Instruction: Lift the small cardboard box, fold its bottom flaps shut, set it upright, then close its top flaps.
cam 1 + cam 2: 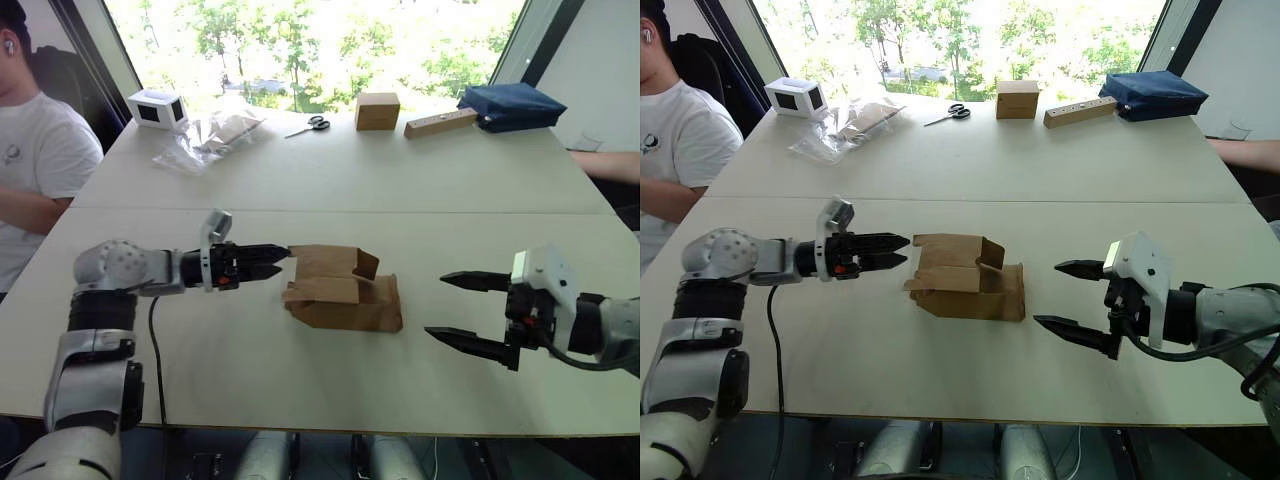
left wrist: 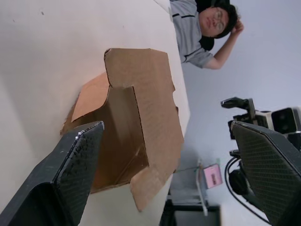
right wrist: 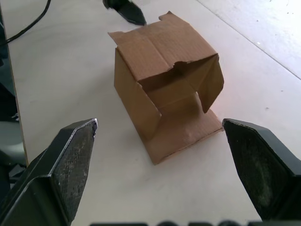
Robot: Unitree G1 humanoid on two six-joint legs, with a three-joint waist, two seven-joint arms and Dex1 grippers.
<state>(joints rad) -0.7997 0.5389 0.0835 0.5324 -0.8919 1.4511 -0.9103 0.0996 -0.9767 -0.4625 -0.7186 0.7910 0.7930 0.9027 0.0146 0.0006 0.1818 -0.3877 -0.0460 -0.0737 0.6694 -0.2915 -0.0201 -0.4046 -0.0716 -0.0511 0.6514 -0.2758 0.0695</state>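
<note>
Pale table: small cardboard box lying sideways, unlifted. Left gripper and right gripper, jaws spread, flanking it; next needs squeezing its sides.

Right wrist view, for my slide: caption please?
Open right gripper faces the small cardboard box lying on its side, flaps splayed.

The box, plain brown cardboard, is lying on its side on the table, both ends open, its flaps hanging loose and splayed outward.

Head pair overhead; wrists seemingly close.
</note>
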